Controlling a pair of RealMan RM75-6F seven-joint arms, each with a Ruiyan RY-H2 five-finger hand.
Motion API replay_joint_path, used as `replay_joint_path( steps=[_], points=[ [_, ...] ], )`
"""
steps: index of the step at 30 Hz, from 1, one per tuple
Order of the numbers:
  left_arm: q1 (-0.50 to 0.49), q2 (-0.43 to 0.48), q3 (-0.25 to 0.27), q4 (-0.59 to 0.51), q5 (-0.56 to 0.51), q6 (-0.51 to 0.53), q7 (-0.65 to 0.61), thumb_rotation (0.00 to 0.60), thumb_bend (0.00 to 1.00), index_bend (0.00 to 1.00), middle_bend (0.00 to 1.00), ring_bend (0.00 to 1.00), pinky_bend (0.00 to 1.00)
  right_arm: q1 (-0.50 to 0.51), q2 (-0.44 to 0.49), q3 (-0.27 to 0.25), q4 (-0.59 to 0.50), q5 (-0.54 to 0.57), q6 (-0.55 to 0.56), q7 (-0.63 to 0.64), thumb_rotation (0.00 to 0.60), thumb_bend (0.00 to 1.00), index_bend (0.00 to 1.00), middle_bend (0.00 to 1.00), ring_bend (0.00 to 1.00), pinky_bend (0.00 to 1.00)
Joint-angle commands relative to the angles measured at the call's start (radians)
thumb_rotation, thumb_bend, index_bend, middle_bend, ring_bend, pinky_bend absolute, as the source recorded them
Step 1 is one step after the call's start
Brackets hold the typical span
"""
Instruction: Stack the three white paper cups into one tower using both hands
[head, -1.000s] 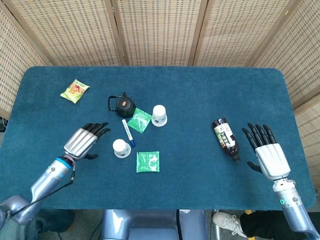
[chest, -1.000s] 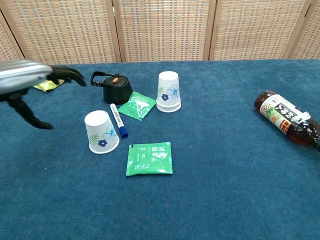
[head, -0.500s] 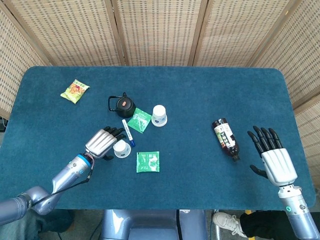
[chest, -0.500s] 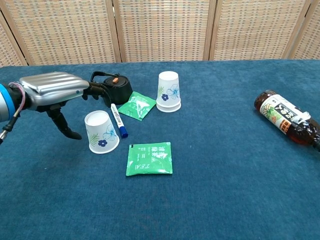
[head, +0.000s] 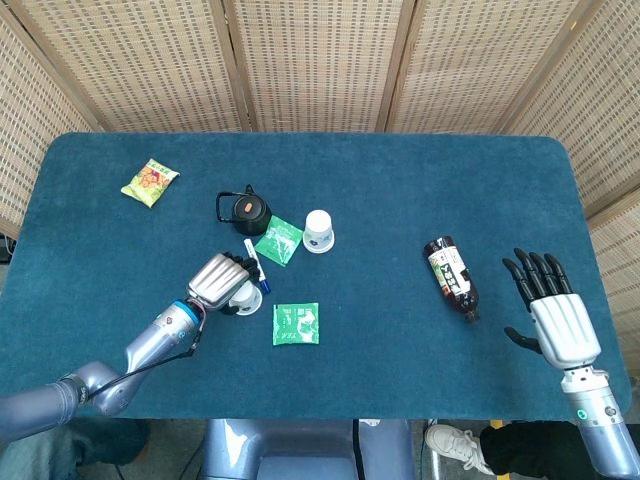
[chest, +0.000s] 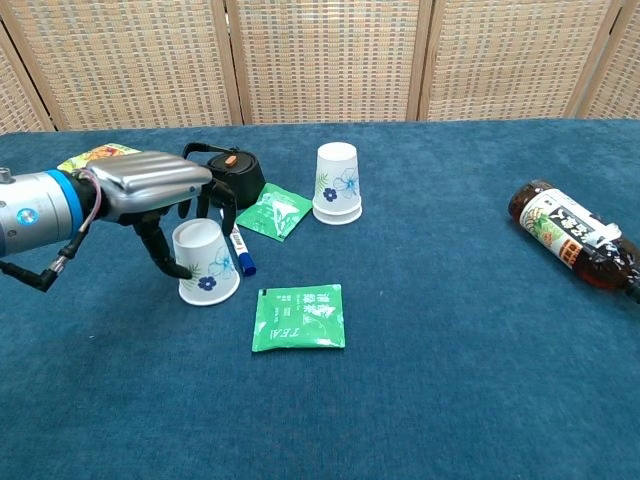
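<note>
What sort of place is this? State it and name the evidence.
Probably a robot test or demo room, not a home: a blue-covered table ringed by woven folding screens, with unrelated props laid out, such as paper cups, a tea packet and a bottle.

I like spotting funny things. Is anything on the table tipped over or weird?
Yes: the brown bottle lies on its side near the right edge, not standing. Both paper cups sit upside down. Nothing looks spilled.

Looks like a staged lab tabletop: blue-cloth table (head: 400, 180) past the left hand (head: 218, 279), closed off by wicker screens (head: 320, 60).
</note>
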Motion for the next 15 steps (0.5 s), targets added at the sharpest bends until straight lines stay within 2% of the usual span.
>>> replay_joint_path(
  steps=[1, 10, 15],
  points=[
    [-0.007, 0.012, -0.005, -0.017, -0.014, 0.006, 0.015, 0.600, 0.16, 0.44, 0.34, 0.41, 0.42, -0.004, 0.000, 0.007, 0.003, -0.001, -0.008, 0.003, 0.600, 0.00, 0.00, 0.00, 0.00, 0.00],
    [-0.055, 0.079, -0.056, -0.098, -0.062, 0.030, 0.122, 0.600, 0.16, 0.46, 0.34, 0.41, 0.43, -0.017, 0.002, 0.031, 0.002, -0.007, -0.023, 0.011, 0.600, 0.00, 0.00, 0.00, 0.00, 0.00],
    [-0.137, 0.100, -0.137, -0.148, -0.143, 0.028, 0.249, 0.600, 0.16, 0.46, 0.34, 0.41, 0.44, -0.024, 0.003, 0.047, 0.004, -0.004, -0.032, 0.016, 0.600, 0.00, 0.00, 0.00, 0.00, 0.00]
  ],
)
